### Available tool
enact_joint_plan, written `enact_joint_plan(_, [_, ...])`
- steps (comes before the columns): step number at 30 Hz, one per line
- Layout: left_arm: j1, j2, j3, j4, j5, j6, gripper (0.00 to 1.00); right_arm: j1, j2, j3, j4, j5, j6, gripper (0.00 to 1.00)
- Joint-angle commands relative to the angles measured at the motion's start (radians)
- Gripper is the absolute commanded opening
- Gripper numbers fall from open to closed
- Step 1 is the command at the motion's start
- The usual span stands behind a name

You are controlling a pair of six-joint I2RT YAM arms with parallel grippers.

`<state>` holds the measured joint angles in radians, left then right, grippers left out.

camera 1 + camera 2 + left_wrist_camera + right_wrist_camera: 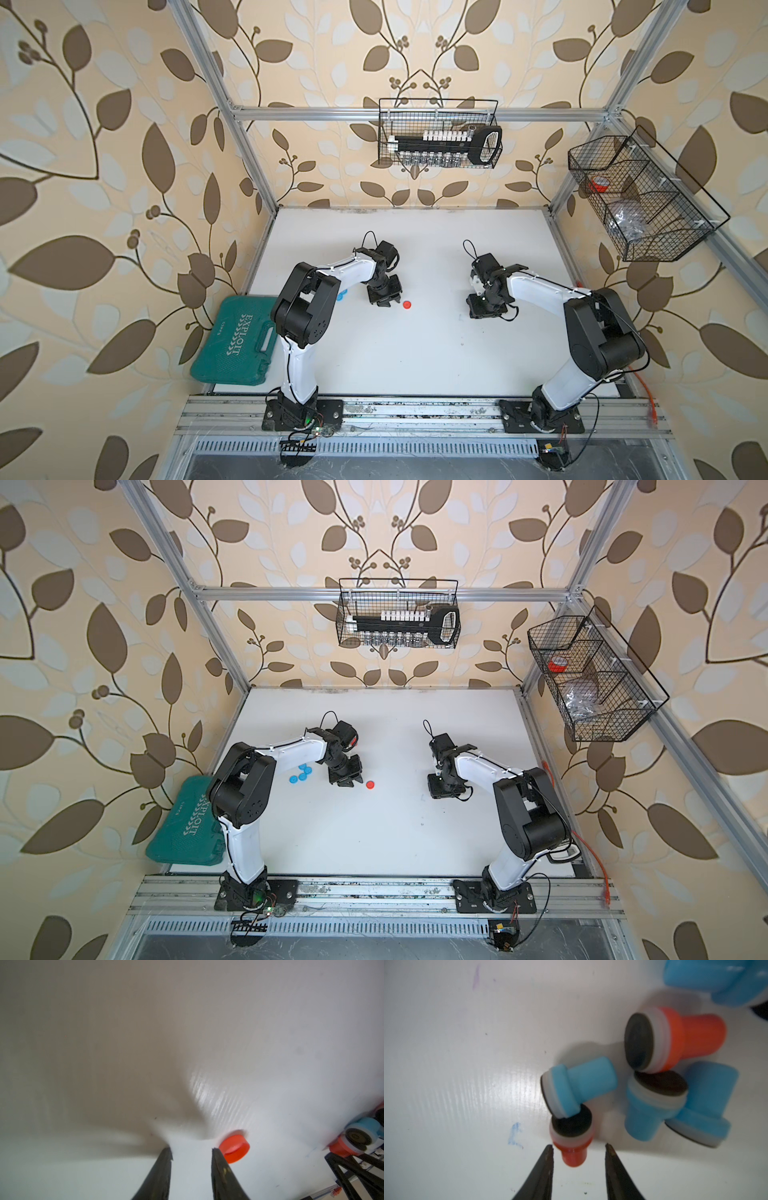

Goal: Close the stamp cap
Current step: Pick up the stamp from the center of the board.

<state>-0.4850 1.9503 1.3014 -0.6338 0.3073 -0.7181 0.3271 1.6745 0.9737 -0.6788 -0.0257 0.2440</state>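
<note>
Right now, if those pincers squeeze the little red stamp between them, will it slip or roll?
Probably stiff: the red stamp looks like hard, smooth plastic. Its round handle may roll or slip in the right gripper. A blue stamp seems to lean on it and would likely topple.

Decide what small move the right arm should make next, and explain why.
Probably close the right fingers on the red stamp: its handle lies between them, ungripped, its pad is bare, and the red cap lies loose beside the left fingers.
</note>
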Motion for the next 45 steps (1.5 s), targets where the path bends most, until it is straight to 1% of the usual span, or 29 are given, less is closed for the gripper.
enact_joint_plan(1, [-0.029,0.024,-0.002,0.008,0.012,-0.035,0.35,0.003,0.028,0.037,0.009,-0.001,-0.014,0.37])
enact_joint_plan(8, [-0.048,0.050,0.021,0.017,0.017,-0.057,0.34,0.004,0.064,0.062,0.002,-0.015,-0.022,0.28])
enact_joint_plan(12, [-0.049,0.070,0.048,0.016,0.019,-0.058,0.34,0.003,0.077,0.068,-0.003,-0.023,-0.025,0.19])
enact_joint_plan(15, [-0.048,0.088,0.067,0.021,0.022,-0.065,0.34,0.003,0.081,0.066,-0.005,-0.024,-0.023,0.16])
enact_joint_plan(22, [-0.067,0.114,0.094,0.029,0.036,-0.076,0.34,0.003,0.078,0.072,-0.017,-0.028,-0.025,0.14])
enact_joint_plan(26, [-0.086,0.100,0.080,0.027,0.037,-0.081,0.33,0.003,0.077,0.090,-0.030,-0.033,-0.023,0.13])
enact_joint_plan(30, [-0.086,0.072,0.040,0.037,0.033,-0.086,0.33,0.005,0.071,0.095,-0.033,-0.043,-0.020,0.11])
enact_joint_plan(35, [-0.100,0.080,0.056,0.039,0.040,-0.098,0.33,0.016,0.061,0.102,-0.056,-0.058,-0.017,0.08])
enact_joint_plan(40, [-0.097,0.055,0.104,0.010,0.014,-0.079,0.33,0.031,0.023,0.149,-0.157,-0.079,-0.009,0.07])
enact_joint_plan(43, [-0.086,0.034,0.156,-0.035,-0.008,-0.045,0.33,0.035,-0.015,0.219,-0.249,-0.118,-0.015,0.05])
enact_joint_plan(45, [-0.078,0.018,0.201,-0.071,-0.027,-0.012,0.33,0.043,-0.026,0.295,-0.328,-0.141,-0.031,0.05])
